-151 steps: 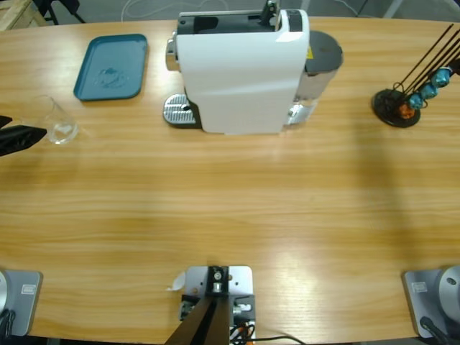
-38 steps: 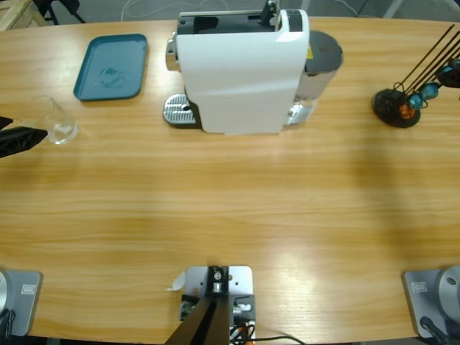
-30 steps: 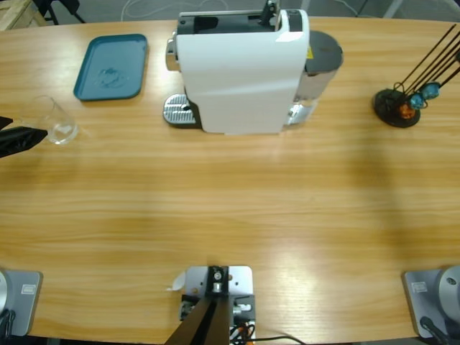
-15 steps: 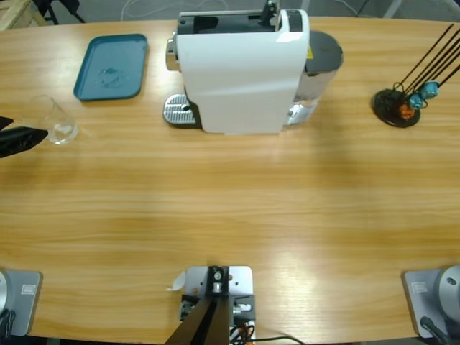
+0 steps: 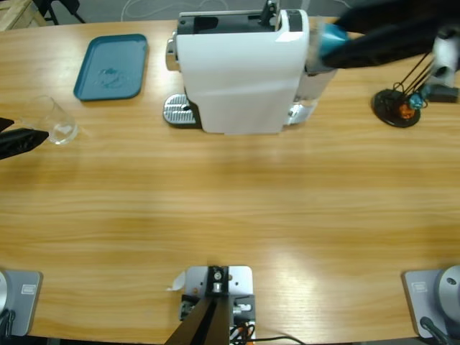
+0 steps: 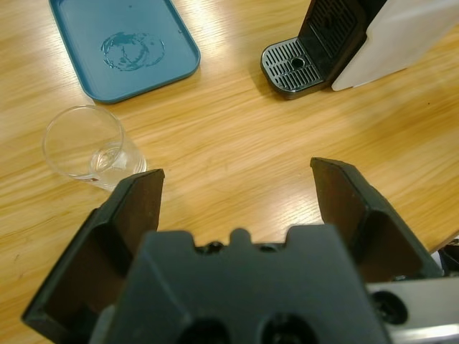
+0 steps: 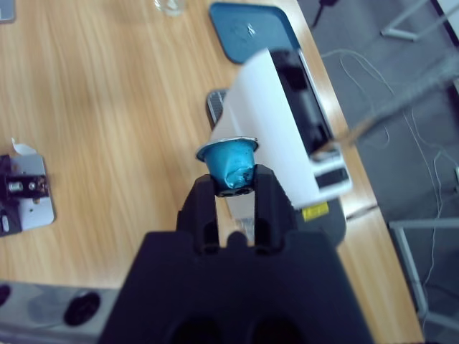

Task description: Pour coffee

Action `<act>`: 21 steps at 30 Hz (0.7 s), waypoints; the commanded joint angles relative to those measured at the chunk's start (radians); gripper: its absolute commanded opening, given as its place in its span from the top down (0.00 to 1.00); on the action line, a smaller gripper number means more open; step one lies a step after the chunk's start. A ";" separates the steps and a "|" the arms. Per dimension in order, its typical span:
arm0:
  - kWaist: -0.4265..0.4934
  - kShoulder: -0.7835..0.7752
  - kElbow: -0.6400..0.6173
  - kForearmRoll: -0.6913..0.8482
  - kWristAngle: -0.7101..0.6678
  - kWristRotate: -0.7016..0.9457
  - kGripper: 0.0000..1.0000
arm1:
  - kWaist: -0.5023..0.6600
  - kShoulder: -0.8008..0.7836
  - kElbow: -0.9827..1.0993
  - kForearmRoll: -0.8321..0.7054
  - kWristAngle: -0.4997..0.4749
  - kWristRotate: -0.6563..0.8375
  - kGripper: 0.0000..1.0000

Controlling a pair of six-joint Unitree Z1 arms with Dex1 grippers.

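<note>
No coffee shows in any view. The white coffee machine (image 5: 241, 72) stands at the back middle, its metal drip tray (image 5: 180, 110) on its left side. My right gripper (image 5: 339, 47) reaches in from the upper right over the machine's right end, shut on a small blue pod (image 5: 328, 37). In the right wrist view the pod (image 7: 229, 161) sits pinched between the jaws of the right gripper (image 7: 233, 185), above the machine (image 7: 280, 129). A clear glass (image 5: 54, 121) stands at the far left. My left gripper (image 6: 237, 183) is open, with the glass (image 6: 90, 147) just ahead to its left.
A blue-green tray (image 5: 111, 66) lies at the back left, beyond the glass. A black pod stand (image 5: 397, 104) with thin rods holds blue and orange pods at the right. The left wrist view also shows the tray (image 6: 122, 43) and the drip tray (image 6: 297, 68).
The right arm, out of view before, has swung in from the upper right over the machine with a blue pod. The left gripper and the glass have not moved.
</note>
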 commanded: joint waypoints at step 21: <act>-0.008 -0.002 0.036 -0.010 0.004 0.005 0.12 | -0.088 0.510 -0.438 0.101 0.113 -0.264 1.00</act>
